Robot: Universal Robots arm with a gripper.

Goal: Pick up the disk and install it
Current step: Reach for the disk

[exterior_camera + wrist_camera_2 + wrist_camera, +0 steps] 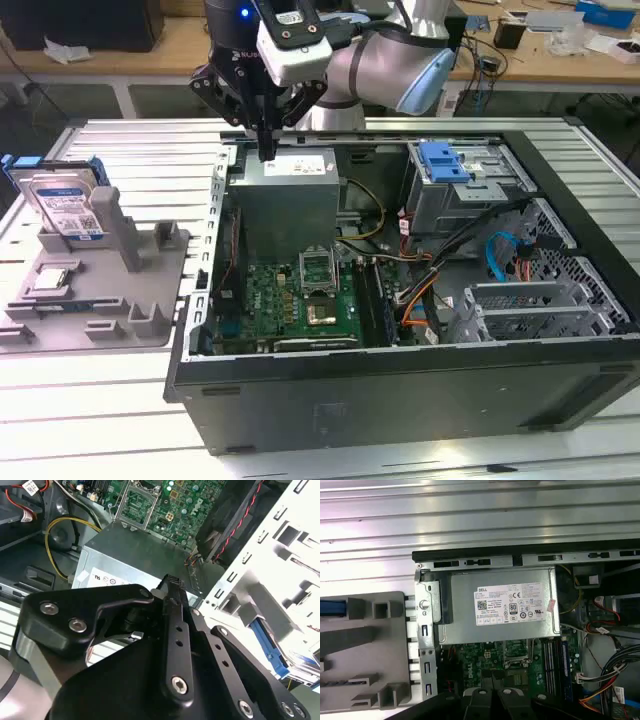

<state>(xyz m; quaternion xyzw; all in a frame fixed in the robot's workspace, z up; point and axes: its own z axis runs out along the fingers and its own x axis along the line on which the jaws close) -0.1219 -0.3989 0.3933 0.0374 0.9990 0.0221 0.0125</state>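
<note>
Disk (68, 205) in its holder, pick-up not begun

The open computer case (400, 400) has a power supply (290, 190) inside. At the exterior view's left, a grey holder (100, 300) props the disk upright, well apart from the arm. The gripper (267, 152) hangs over the power supply, fingers pressed together and empty. A grasp likely calls for crossing the case's side wall (215, 240) and spreading them.

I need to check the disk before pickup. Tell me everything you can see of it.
The disk is a flat silver rectangle with a white-and-blue label and a blue plastic frame along its edges. It stands on edge, leaning slightly, in the grey holder at the exterior view's left. Only the holder touches it; the claw hangs apart, over the computer case.
</note>
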